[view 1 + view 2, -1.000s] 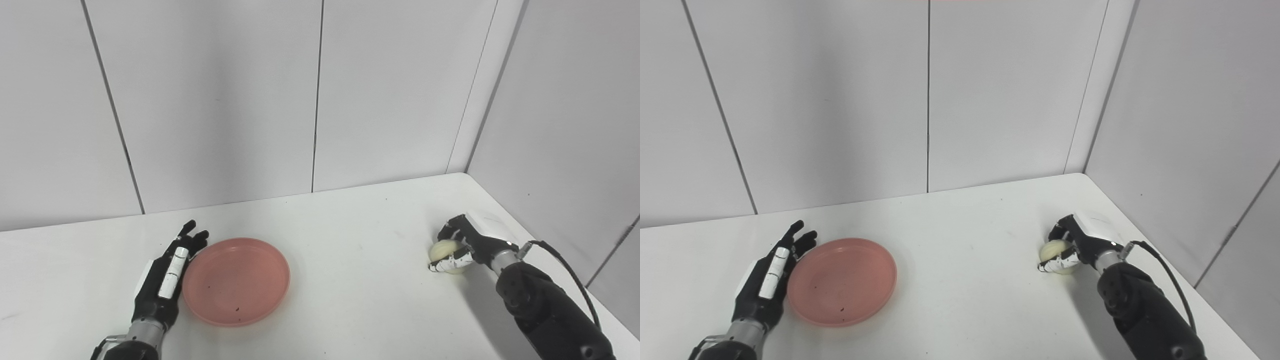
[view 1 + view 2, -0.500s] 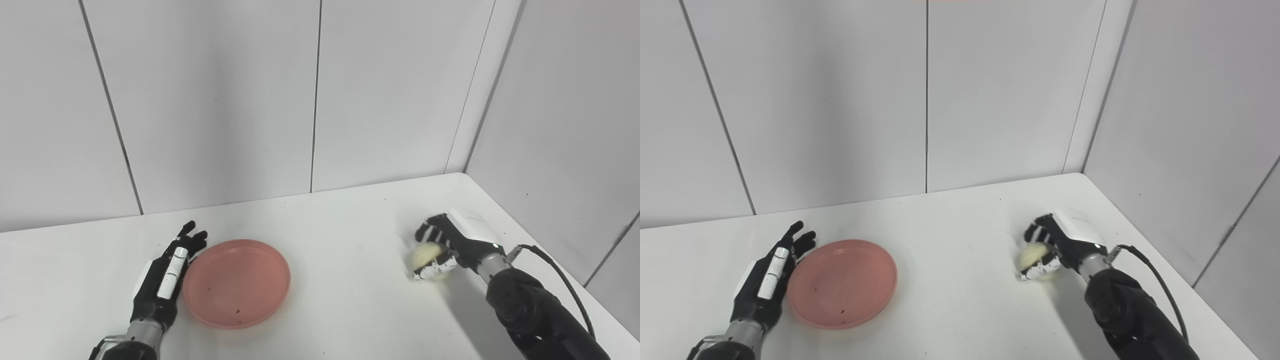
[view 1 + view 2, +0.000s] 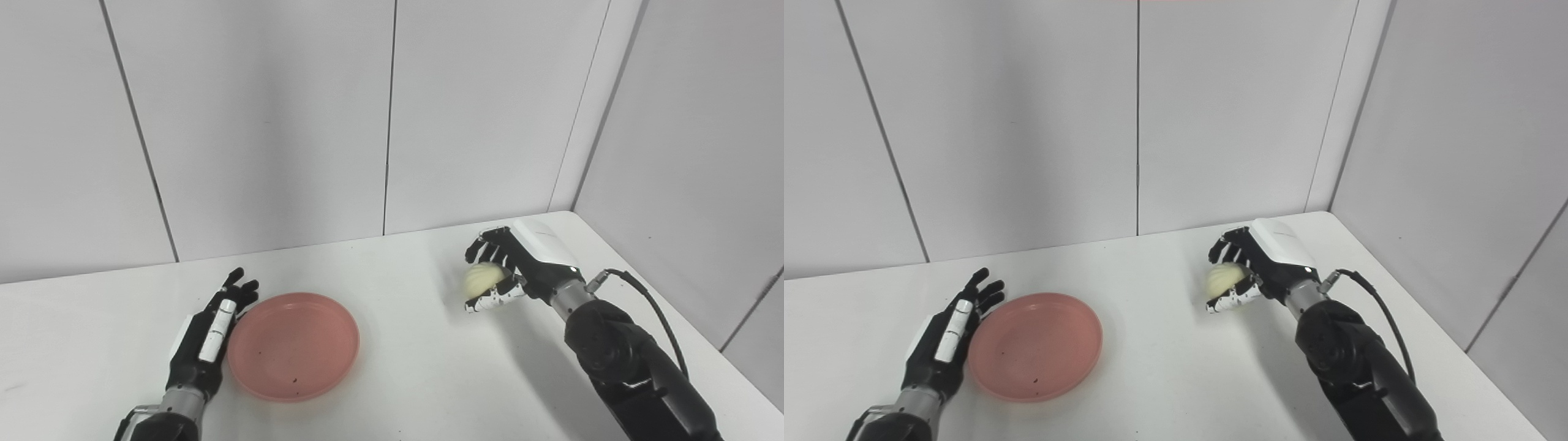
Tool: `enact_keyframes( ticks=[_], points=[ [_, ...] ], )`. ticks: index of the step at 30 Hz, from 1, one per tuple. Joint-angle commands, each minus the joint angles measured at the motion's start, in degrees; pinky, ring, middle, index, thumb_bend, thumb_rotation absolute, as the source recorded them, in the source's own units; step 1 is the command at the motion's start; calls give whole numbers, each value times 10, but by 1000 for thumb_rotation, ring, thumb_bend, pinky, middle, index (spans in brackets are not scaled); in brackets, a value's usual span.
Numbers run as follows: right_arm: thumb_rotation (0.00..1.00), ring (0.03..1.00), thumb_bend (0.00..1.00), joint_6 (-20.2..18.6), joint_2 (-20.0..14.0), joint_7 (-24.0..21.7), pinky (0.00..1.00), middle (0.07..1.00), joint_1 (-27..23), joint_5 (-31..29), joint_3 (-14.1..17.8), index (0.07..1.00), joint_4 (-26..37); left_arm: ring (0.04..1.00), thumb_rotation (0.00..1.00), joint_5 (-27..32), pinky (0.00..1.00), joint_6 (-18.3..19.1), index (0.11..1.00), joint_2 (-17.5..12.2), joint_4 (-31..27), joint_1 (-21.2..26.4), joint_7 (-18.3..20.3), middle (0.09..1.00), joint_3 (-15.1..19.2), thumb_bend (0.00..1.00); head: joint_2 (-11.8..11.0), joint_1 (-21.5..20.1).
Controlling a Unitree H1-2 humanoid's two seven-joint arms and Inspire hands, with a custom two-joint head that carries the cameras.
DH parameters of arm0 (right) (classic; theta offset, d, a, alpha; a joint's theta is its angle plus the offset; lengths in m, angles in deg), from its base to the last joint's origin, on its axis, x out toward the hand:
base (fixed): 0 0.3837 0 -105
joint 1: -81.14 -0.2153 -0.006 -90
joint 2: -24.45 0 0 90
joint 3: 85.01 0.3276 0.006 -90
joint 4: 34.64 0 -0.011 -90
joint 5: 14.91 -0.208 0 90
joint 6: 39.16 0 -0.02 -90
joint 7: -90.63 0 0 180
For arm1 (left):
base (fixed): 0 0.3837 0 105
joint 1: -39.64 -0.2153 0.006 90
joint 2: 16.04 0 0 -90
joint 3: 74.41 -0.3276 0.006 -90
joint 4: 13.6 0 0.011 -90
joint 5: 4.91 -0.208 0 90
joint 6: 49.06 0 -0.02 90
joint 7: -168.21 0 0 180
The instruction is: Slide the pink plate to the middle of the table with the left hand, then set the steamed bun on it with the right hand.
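The pink plate lies flat on the white table, left of centre. My left hand stands open on edge against the plate's left rim, fingers straight and pointing away from me. My right hand is shut on the pale steamed bun and holds it lifted above the table, well to the right of the plate. In the right eye view the bun shows between the fingers and thumb of the right hand, its shadow on the table below.
Grey wall panels close the table at the back and on the right, meeting at the far right corner. A black cable loops from the right wrist.
My right hand has lifted the bun off the table and carried it left and up, toward the middle. The plate and left hand have edged slightly right.
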Motion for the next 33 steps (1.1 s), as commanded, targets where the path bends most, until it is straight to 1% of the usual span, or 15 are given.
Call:
enact_keyframes(
  ticks=[1, 5, 6, 7, 8, 9, 10, 11, 12, 15, 18, 21, 25, 29, 33],
  points=[
    [2, 450, 528, 16, -2, -2, 387, 477, -35, 5, 1, 498, 28, 904, 848, -9, 840, -8, 916, 11, 26, -13, -3, 885, -5, 747, 0, 9],
    [1, 441, 528, 18, 14, -15, 372, 488, -52, 10, -18, 485, 37, 907, 838, -15, 847, -16, 921, 20, 36, -12, -7, 884, -7, 731, -2, 29],
    [1, 422, 528, 18, 19, -18, 354, 477, -56, 13, -23, 493, 38, 906, 833, -16, 846, -17, 919, 22, 37, -12, -10, 883, -8, 734, -2, 42],
    [1, 407, 527, 17, 21, -20, 340, 466, -58, 14, -26, 500, 39, 903, 828, -18, 841, -18, 918, 24, 38, -12, -12, 882, -8, 737, -2, 44],
    [1, 401, 527, 12, 28, -24, 335, 462, -63, 19, -32, 503, 41, 903, 827, -21, 839, -24, 917, 27, 40, -12, -14, 882, -10, 739, -1, 61],
    [0, 390, 526, 9, 33, -27, 324, 450, -66, 23, -36, 511, 42, 902, 836, -24, 834, -28, 918, 28, 43, -12, -15, 883, -11, 736, -1, 61],
    [0, 386, 526, 9, 40, -29, 320, 442, -70, 23, -40, 517, 42, 899, 845, -29, 828, -32, 918, 30, 45, -11, -18, 883, -13, 731, 0, 77],
    [0, 392, 525, 9, 44, -31, 327, 441, -72, 23, -41, 519, 41, 894, 852, -32, 821, -34, 917, 32, 46, -11, -21, 882, -15, 724, 1, 80],
    [0, 386, 526, 15, 49, -30, 323, 442, -74, 27, -46, 518, 37, 886, 854, -36, 808, -38, 912, 35, 50, -11, -25, 878, -16, 713, 1, 93],
    [0, 373, 526, 32, 62, -31, 308, 445, -81, 24, -55, 514, 24, 879, 850, -47, 795, -48, 908, 43, 62, -8, -35, 874, -18, 702, 2, 111],
    [0, 387, 527, 37, 76, -33, 322, 456, -89, 22, -64, 509, 14, 877, 845, -54, 783, -55, 910, 47, 68, -7, -40, 875, -20, 686, 2, 117],
    [0, 381, 526, 34, 87, -37, 310, 448, -95, 25, -73, 515, 9, 874, 837, -58, 776, -57, 910, 52, 71, -8, -44, 871, -20, 692, 2, 128],
    [0, 388, 525, 38, 105, -31, 325, 438, -106, 37, -88, 522, -5, 868, 819, -63, 760, -59, 903, 58, 75, -8, -48, 861, -20, 702, 2, 142],
    [0, 345, 523, 49, 120, -33, 271, 420, -118, 32, -99, 523, -23, 864, 812, -65, 771, -60, 900, 61, 79, -7, -51, 853, -22, 728, 4, 150],
    [0, 339, 523, 57, 132, -35, 269, 419, -128, 28, -105, 522, -41, 856, 798, -62, 771, -63, 891, 64, 87, -3, -50, 846, -20, 730, 4, 154]
  ],
)
